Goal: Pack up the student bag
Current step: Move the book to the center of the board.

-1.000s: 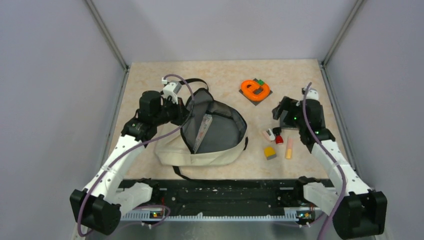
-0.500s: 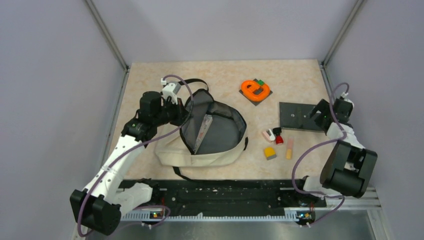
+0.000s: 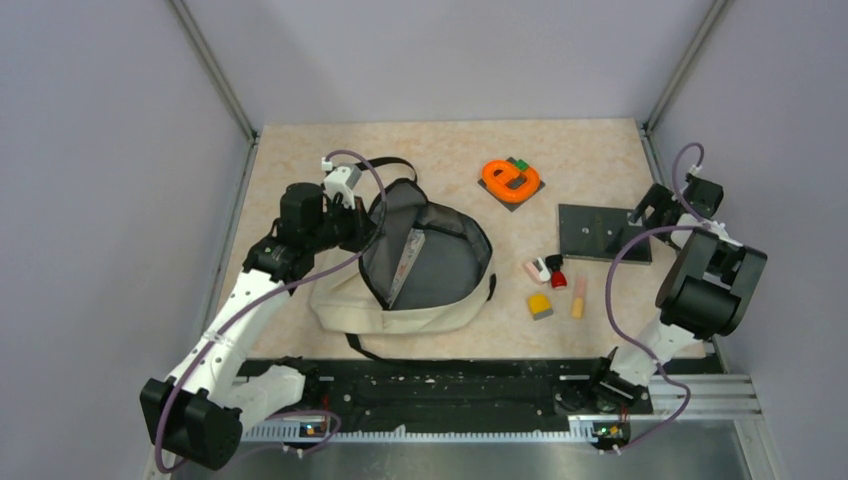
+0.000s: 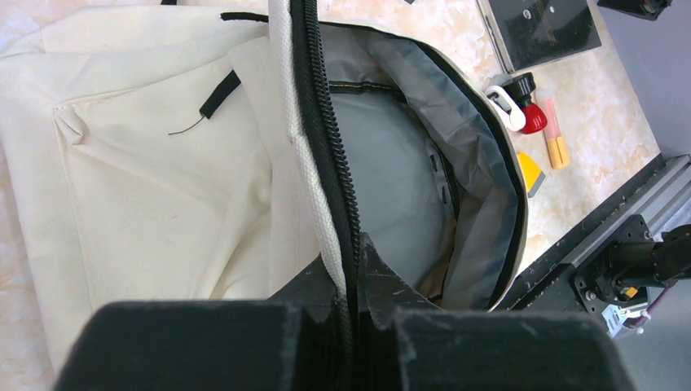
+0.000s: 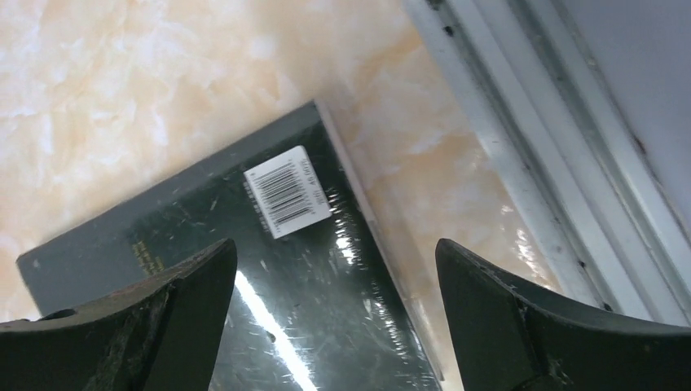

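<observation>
The student bag (image 3: pixel 385 314), beige with a grey lining, lies open at the left middle of the table. My left gripper (image 3: pixel 360 226) is shut on the black zipper edge of its opening. In the left wrist view, the zipper tape (image 4: pixel 326 147) runs straight into the closed left gripper (image 4: pixel 352 273), with the grey interior (image 4: pixel 391 187) to the right. A flat black book (image 3: pixel 603 233) lies at the right. My right gripper (image 3: pixel 655 207) hovers open over its right end. From the right wrist, the book (image 5: pixel 244 269) with its barcode label (image 5: pixel 287 191) sits between the spread fingers of the right gripper (image 5: pixel 334 252).
An orange e-shaped item (image 3: pixel 509 179) rests on a black square at the back. A red-capped piece (image 3: pixel 557 277), a yellow block (image 3: pixel 540 305) and a peach stick (image 3: pixel 578 297) lie between bag and book. A flat strip (image 3: pixel 405 265) lies inside the bag. The metal wall rail (image 5: pixel 521 163) runs beside the book.
The right arm swung from over the book's left part out to the table's right edge, uncovering the black book. Its gripper now sits over the book's right end. The left arm held still.
</observation>
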Motion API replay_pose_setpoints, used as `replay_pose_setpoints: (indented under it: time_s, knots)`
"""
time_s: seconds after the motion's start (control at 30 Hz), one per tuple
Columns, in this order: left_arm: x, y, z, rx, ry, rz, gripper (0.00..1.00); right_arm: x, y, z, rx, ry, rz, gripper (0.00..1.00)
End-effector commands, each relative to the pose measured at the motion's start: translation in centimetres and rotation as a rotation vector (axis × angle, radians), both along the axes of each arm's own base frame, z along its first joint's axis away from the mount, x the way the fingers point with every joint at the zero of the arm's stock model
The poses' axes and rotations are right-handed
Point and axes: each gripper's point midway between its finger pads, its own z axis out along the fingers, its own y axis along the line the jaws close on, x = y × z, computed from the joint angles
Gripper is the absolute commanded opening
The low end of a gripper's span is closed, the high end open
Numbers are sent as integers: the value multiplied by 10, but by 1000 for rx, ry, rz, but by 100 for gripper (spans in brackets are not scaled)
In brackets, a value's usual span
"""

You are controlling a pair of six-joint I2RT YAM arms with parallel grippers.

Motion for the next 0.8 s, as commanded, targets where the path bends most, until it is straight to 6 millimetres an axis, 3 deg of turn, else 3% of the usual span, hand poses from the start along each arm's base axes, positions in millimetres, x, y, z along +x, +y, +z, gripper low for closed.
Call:
replay_pose_setpoints:
  time_s: [0.0,0.2,0.37,0.6,0.67,0.77]
  knots:
    - [9,-1,21,-26,-66,9,0,18,15,15,33,-68,162,89]
    - [9,-2,21,-29,-65,3,0,27,42,6,110,-77,283,86]
    - [8,-2,20,-27,-64,7,0,28,84,-9,83,26,418,83]
    - [12,0,16,-10,-56,18,0,21,150,-11,106,83,568,78]
    - [12,1,14,-7,-53,20,0,19,157,-7,101,78,576,78]
    - [14,1,13,6,-56,15,0,23,152,4,74,61,540,79]
